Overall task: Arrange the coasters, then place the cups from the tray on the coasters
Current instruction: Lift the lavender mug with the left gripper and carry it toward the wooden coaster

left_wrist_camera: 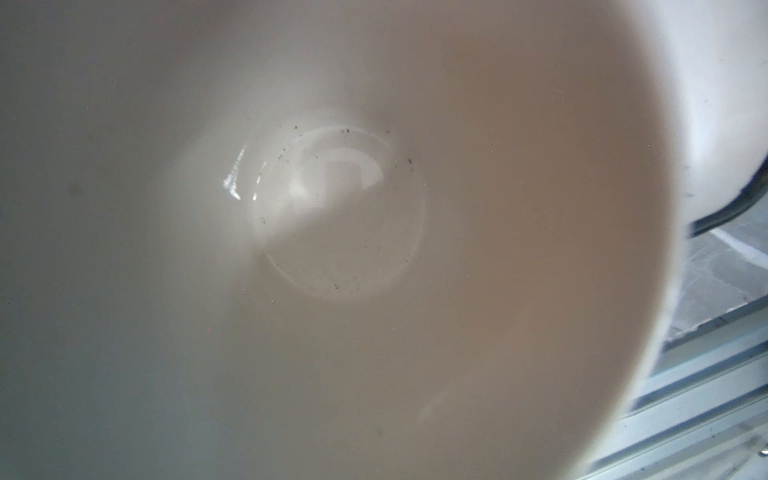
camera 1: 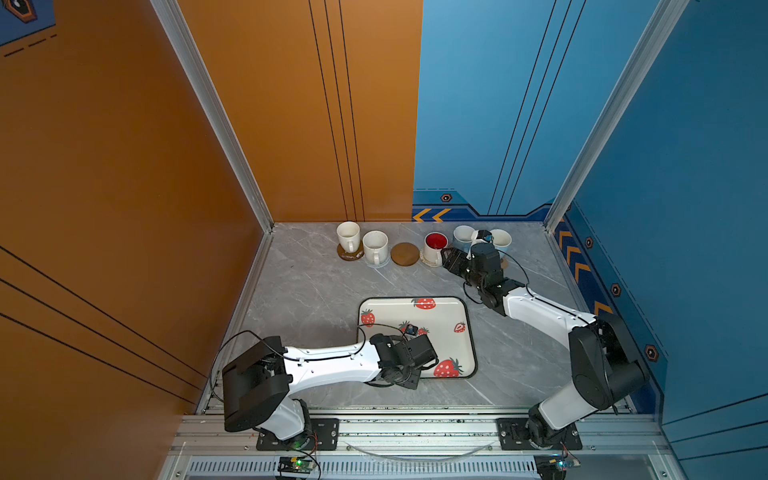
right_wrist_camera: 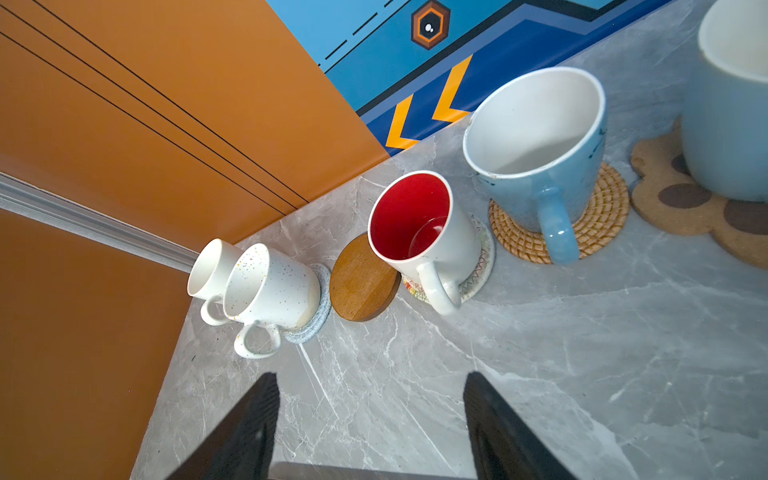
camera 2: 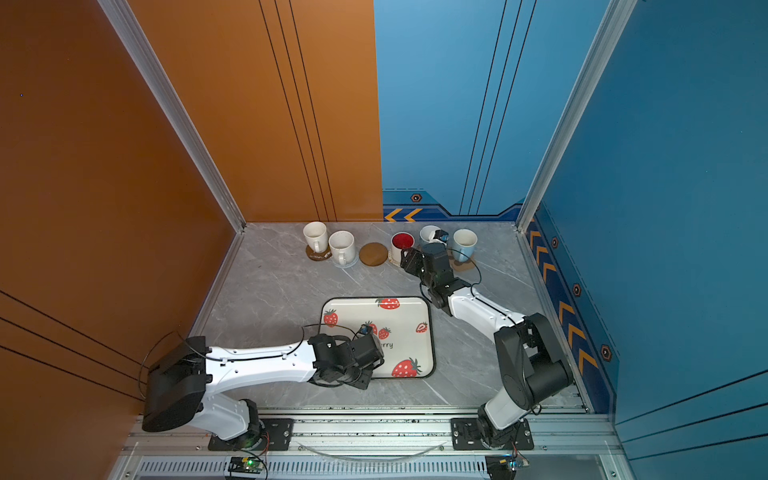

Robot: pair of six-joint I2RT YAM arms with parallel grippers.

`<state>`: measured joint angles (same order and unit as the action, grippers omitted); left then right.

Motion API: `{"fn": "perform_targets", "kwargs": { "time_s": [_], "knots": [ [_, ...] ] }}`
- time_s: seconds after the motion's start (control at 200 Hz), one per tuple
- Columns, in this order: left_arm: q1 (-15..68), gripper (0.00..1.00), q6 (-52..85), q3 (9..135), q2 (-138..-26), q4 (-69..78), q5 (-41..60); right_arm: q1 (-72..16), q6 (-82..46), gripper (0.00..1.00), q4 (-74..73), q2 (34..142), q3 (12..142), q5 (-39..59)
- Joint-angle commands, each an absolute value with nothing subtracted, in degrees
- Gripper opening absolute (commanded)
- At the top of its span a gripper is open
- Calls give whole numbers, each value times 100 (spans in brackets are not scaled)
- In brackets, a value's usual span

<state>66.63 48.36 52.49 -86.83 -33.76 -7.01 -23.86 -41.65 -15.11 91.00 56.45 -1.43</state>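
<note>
The right jaws stand apart, holding nothing, low over bare tabletop (right_wrist_camera: 540, 374). Straight ahead of them, close by, the red-inside cup (right_wrist_camera: 419, 232) stands on the cream woven coaster (right_wrist_camera: 478, 274), its handle turned toward the jaws. In both top views these jaws sit just beside that cup (camera 1: 435, 245), at the end of the right arm (camera 1: 540, 311).

Past the jaws toward the left arm's side lie the bare brown disc (right_wrist_camera: 357, 282), then the speckled cup (right_wrist_camera: 270, 286) on the grey woven coaster (right_wrist_camera: 316, 320), then the plain white cup (right_wrist_camera: 212, 270) on a second brown disc (camera 1: 349, 254). On the jaws' other side, 1 light blue cup (right_wrist_camera: 540, 149) stands on the rattan coaster (right_wrist_camera: 602, 216) and another light blue cup (right_wrist_camera: 731, 104) on the paw-print coaster (right_wrist_camera: 673, 199). So 5 cups are on coasters along the far wall.

The left arm (camera 1: 332, 361) reaches over the near corner of the tray (camera 1: 440, 311). Its jaws are hidden under the wrist in both top views, and the left wrist view is filled by the pale inside of a cup (left_wrist_camera: 340, 216), so whether they are apart or clamped cannot be told. That cup appears to stand on the tray, whose dark rim (left_wrist_camera: 727, 216) shows just beside it; its outer colour is out of sight.
</note>
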Motion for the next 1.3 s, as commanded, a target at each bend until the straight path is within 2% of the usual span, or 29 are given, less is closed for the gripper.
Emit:
{"fn": "perform_targets", "kwargs": {
  "time_s": [0.0, 0.09, 0.195, 0.977, 1.292],
  "knots": [
    [6565, 24, 4842, 5176, -8723, -3379, -742, -2339, -4224, 69, -1607, 9186, 5621, -48],
    [6565, 16, 4869, 5154, -8697, -3384, -771, -2344, -4220, 69, -1605, 9186, 5616, -45],
    [6565, 0, 4895, 5147, -8670, -3391, -815, -2345, -4220, 69, -1608, 9177, 5622, -43],
    [6545, 0, 4932, 5798, -8411, -4340, -1511, -2303, -4212, 69, -1563, 9164, 5600, 21],
    [5974, 0, 4546, 6104, -8247, -4333, -1393, -2281, -4227, 69, -1562, 9150, 5595, 66]
  ]
}}
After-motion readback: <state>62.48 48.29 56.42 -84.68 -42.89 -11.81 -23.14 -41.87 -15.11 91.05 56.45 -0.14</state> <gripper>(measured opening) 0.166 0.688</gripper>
